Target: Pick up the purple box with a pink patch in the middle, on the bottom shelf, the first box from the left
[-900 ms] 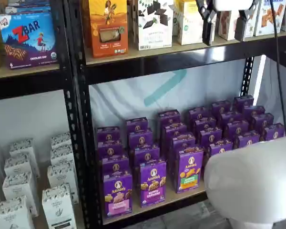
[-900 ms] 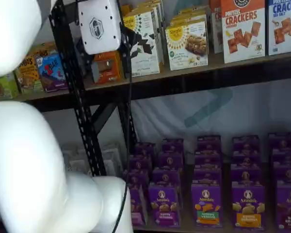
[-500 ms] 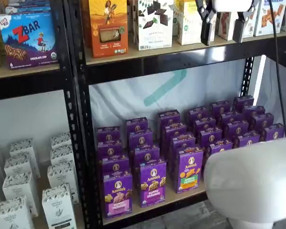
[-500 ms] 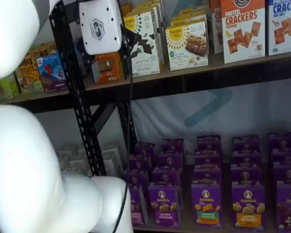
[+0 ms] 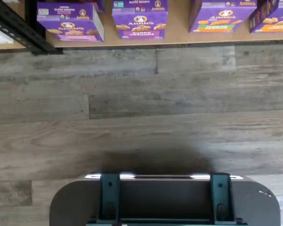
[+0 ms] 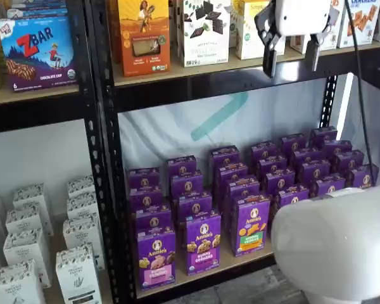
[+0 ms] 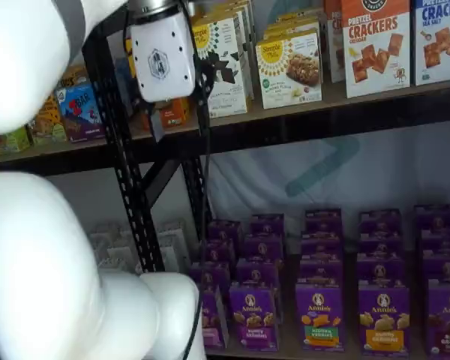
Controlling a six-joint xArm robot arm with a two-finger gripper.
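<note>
The purple box [image 6: 156,258] with a pink patch stands upright at the front left of the bottom shelf [image 6: 231,263]. It also shows in the wrist view [image 5: 70,22], at the front edge of the tan board [image 5: 179,34]. In a shelf view the arm hides part of it. My gripper [image 6: 292,58] hangs high up in front of the upper shelf, far above and to the right of the box. Its two black fingers are apart with nothing between them. Its white body [image 7: 161,56] shows in a shelf view.
An all-purple-label carton [image 6: 202,242] and a green-patch carton [image 6: 252,223] stand right of the box, with rows of purple cartons behind. A black upright [image 6: 104,158] borders the box's left. White cartons [image 6: 25,253] fill the left bay. My white arm link [image 6: 335,240] blocks the lower right.
The gripper has come down a little in both shelf views, so more of its white body shows. The boxes have not moved.
</note>
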